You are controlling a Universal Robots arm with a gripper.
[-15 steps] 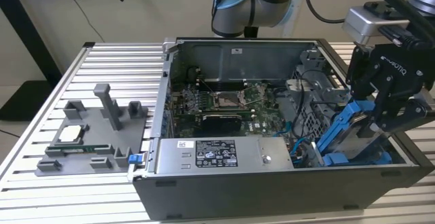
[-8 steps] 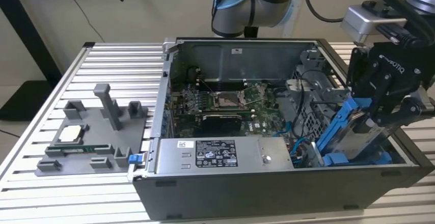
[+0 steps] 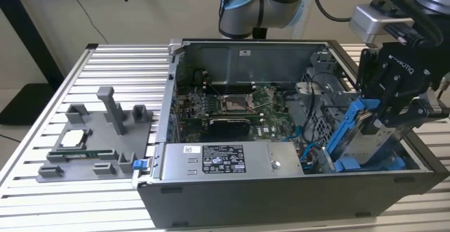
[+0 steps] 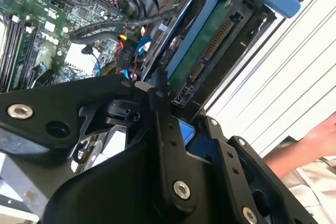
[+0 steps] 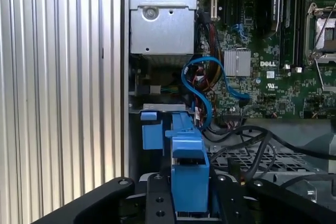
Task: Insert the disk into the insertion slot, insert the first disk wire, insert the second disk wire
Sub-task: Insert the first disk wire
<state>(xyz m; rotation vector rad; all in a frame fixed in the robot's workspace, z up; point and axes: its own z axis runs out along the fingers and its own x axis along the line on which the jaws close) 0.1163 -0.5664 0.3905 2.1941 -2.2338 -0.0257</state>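
Your gripper (image 3: pixel 384 120) is closed on the tilted disk (image 3: pixel 363 137) (careful): it could jam against the loose cables (image 5: pixel 202 100) nearby.

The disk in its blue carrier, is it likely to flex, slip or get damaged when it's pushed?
The disk looks like a rigid metal slab, so probably stiff and dense. Its blue carrier is thin plastic and may flex slightly. The exposed circuit board seems fragile.

place: robotics lab | evidence: slatted aluminium bench (image 3: pixel 105 68); robot arm (image 3: pixel 262 2); open computer case (image 3: pixel 281 200)
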